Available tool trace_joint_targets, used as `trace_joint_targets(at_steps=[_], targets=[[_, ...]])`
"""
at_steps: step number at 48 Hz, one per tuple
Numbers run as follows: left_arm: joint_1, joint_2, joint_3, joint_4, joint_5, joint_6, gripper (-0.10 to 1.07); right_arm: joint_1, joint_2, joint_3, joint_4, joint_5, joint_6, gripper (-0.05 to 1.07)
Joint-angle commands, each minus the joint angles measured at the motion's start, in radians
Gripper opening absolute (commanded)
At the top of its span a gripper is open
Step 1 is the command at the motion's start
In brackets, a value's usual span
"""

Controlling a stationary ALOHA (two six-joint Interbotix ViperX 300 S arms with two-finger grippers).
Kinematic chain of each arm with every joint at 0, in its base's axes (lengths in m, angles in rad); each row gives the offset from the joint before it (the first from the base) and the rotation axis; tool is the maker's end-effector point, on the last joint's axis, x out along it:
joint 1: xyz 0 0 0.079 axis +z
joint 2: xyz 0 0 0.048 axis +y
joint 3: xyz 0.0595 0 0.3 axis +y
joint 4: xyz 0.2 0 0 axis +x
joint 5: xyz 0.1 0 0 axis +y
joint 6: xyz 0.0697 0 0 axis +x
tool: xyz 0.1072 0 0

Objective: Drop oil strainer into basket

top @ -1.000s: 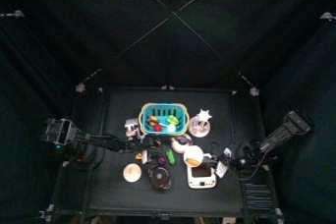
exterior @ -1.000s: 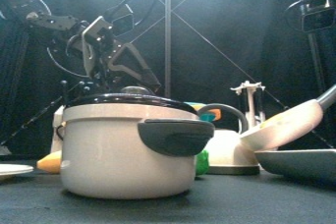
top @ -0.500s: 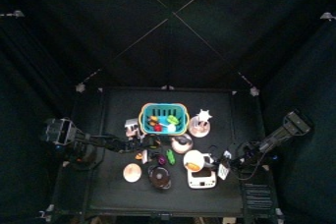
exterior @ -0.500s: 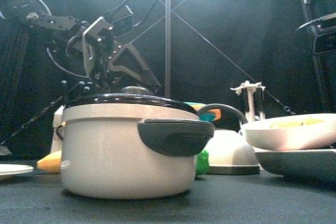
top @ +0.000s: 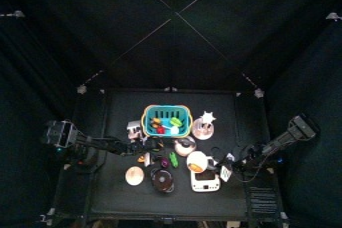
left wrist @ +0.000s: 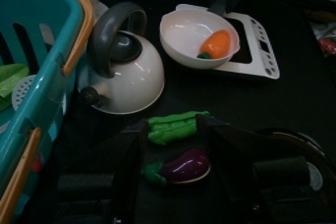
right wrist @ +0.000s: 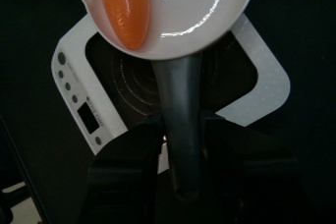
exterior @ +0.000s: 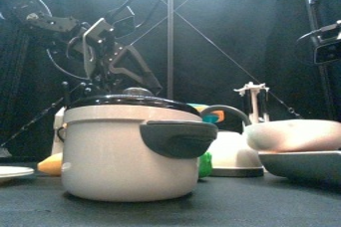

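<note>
The pan, a white round bowl on a long grey handle, is not in the basket: its bowl sits over the white toy induction cooker, open side up, with an orange piece of toy food lying against one side of the bowl. Its long axis runs from the bowl straight back along the handle to the right gripper, so the bowl points away from that gripper and the handle's end lies between the jaws. The right wrist view is too dark there to tell whether they pinch the handle or stand clear of it. In the front view the pan's bowl sits level, above the edge of the cooker. From above, the pan lies at the cooker's far edge, with the right arm coming in from the picture's right. Beside the cooker on the left arm's side stands a white kettle with a grey handle, close to the pan bowl but not touching it. Beyond the kettle from the cooker is the teal basket with slotted walls and an orange rim; in the top view the basket stands behind the cooker and to its left, apart from it. The left gripper is held well above the table near the kettle, jaws spread wide, with a purple toy eggplant and a green piece lying on the table between them, ungripped.
</note>
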Motion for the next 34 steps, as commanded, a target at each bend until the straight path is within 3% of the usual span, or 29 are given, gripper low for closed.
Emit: trace_joint_targets(at_steps=[1,21,34], targets=[[0.002,-0.005,-0.009,-0.002,-0.009,0.000,0.82,-0.017,-0.005,-0.017,-0.011,0.000,-0.002,0.78],[0.000,-0.005,-0.006,-0.002,-0.018,0.000,0.82,-0.092,0.003,-0.044,-0.110,-0.025,-0.005,0.78],[0.000,0.000,-0.003,-0.002,-0.018,0.000,0.82,-0.100,0.052,-0.048,-0.127,-0.067,-0.006,0.79]])
